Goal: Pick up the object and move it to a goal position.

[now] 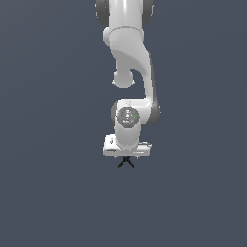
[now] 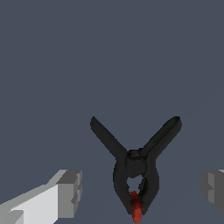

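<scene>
Fingers (image 2: 65, 192) spread either side of the clamp (image 2: 135, 168); lower the gripper (image 2: 140, 192) centred, then pinch its body squarely

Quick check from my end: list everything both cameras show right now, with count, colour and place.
clamp: one, black with a small red tip, lying on the flat grey surface directly below the gripper; its two handles splay apart; in the wrist view it sits between the two fingers, touching neither.
surface: one, plain dark grey-blue, filling the background of both views.
arm: one, white with grey joints, coming down from the top of the exterior view.
gripper: one, white with grey fingers, spread wide on either side of the clamp.
</scene>
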You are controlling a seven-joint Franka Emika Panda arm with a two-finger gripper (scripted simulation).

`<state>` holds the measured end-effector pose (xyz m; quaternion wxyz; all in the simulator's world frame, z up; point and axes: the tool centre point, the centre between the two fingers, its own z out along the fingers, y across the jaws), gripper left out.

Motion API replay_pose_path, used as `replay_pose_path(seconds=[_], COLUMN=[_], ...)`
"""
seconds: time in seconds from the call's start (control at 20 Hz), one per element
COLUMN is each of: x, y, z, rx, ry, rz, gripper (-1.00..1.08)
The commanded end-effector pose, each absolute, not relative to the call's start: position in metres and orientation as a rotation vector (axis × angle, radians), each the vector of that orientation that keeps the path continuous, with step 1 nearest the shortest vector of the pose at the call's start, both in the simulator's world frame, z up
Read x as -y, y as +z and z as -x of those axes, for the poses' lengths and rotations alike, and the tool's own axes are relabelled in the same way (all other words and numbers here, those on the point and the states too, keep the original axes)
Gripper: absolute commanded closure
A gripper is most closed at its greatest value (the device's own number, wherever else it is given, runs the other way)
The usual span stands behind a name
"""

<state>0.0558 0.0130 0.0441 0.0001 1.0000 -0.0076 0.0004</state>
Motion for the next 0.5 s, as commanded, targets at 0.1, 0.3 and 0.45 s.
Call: replay_pose_path(seconds=[0.1,0.3,0.45], x=[-0.013,-0.013,-0.013], y=[0.021,0.014,0.014], z=[-0.055,-0.056,-0.056], rx=[0.024,0.024,0.024], ry=[-0.001,0.000,0.000], rz=[-3.141,-3.141,-3.141], gripper=[-0.92,-0.92,1.08])
